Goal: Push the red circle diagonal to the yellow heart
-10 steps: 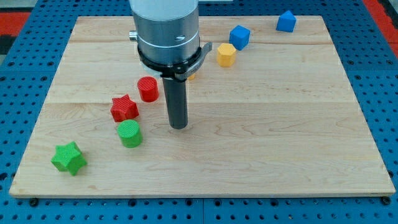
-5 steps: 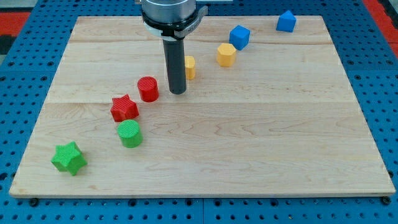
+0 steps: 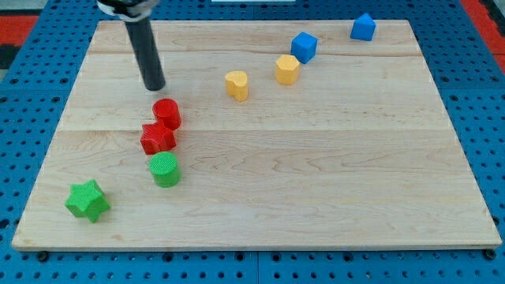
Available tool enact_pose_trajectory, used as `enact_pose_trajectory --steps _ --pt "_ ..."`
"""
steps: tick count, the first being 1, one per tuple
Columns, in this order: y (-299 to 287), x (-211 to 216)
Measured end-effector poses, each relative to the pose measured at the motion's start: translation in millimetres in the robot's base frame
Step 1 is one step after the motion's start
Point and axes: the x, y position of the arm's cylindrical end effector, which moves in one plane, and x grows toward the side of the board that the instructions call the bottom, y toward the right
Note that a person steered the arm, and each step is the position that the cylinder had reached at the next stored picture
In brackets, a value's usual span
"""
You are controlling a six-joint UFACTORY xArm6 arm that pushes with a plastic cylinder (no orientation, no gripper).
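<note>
The red circle (image 3: 167, 113) stands on the wooden board, left of centre, touching the red star (image 3: 158, 137) just below it. The yellow heart (image 3: 237, 84) sits up and to the right of the red circle, well apart from it. My tip (image 3: 155, 87) is on the board just above and slightly left of the red circle, a small gap away, and left of the yellow heart.
A green circle (image 3: 165, 169) lies below the red star and a green star (image 3: 87, 199) at the lower left. A yellow hexagon (image 3: 287, 69), a blue block (image 3: 304, 46) and another blue block (image 3: 363, 27) run toward the top right.
My tip moved up past the red circle, then to the upper left. The red circle slid left and now touches the red star. The yellow heart is uncovered.
</note>
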Motion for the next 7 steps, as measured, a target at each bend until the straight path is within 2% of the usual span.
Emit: enact_pose_trajectory --steps 1,3,4,7 --pt "-56.9 6.9" --pt "-67.7 59.8" --pt "-59.2 71.7" --pt "34.6 71.6"
